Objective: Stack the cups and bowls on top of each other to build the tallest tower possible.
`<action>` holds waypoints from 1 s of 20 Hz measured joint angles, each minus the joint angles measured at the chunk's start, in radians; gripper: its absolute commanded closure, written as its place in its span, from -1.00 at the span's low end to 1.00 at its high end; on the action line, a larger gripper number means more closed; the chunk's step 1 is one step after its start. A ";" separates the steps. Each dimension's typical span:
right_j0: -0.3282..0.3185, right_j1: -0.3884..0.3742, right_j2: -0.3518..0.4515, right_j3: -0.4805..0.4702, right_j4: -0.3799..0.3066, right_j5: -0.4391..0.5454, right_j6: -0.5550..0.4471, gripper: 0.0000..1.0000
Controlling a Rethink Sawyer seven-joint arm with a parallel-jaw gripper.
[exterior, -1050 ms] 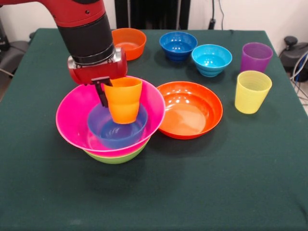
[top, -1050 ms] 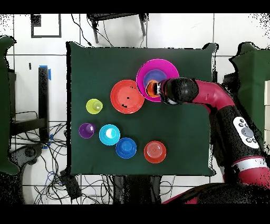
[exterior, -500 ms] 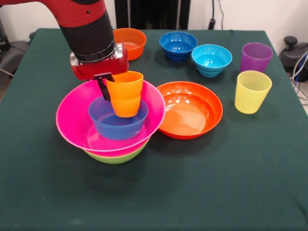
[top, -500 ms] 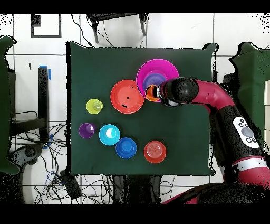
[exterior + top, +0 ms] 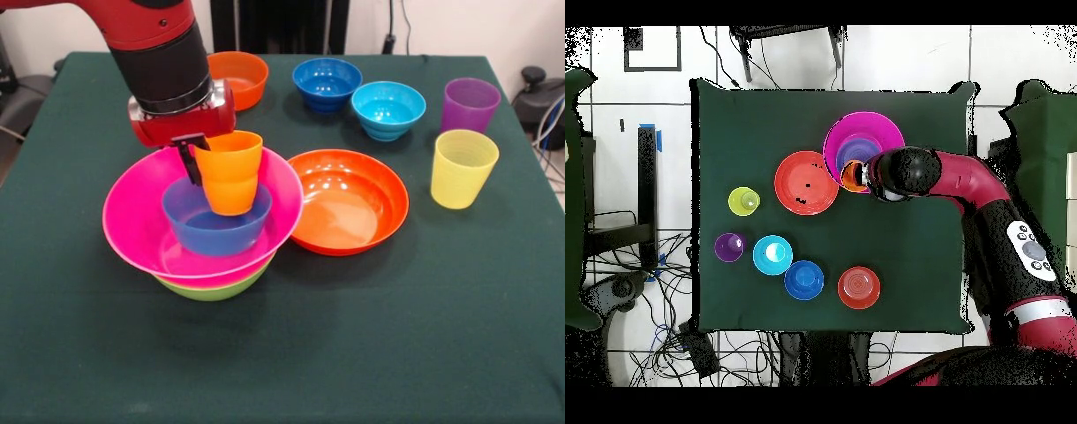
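The tower is a big pink bowl [image 5: 141, 231] nested in a lime green bowl [image 5: 212, 288], with a small blue bowl [image 5: 212, 234] inside the pink one. My gripper [image 5: 201, 168] is shut on the rim of the orange cup [image 5: 229, 177], which hangs upright over the blue bowl's mouth. One black finger [image 5: 187, 166] shows outside the cup's left wall; the other is hidden. I cannot tell whether the cup's bottom touches the blue bowl. From overhead the orange cup [image 5: 852, 176] sits at the pink bowl's [image 5: 863, 121] edge under the gripper [image 5: 865, 178].
A shallow orange bowl [image 5: 348, 200] lies right of the tower. Along the back stand a small orange bowl [image 5: 237, 78], a dark blue bowl [image 5: 327, 82] and a cyan bowl [image 5: 388, 109]. A purple cup [image 5: 470, 104] and a yellow cup [image 5: 463, 168] stand at the right.
The gripper and the orange cup moved a little toward the back over the blue bowl between one second and half a second ago, and have stayed still since.
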 measured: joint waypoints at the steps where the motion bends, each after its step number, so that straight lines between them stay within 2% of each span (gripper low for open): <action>1: 0.000 0.000 0.001 0.000 -0.001 -0.004 0.000 1.00; 3: -0.001 0.000 0.002 0.000 -0.001 -0.013 0.000 1.00; 15: -0.005 -0.012 0.004 0.009 -0.003 -0.236 0.000 1.00; 20: -0.005 -0.028 0.004 0.012 -0.002 -0.243 0.000 1.00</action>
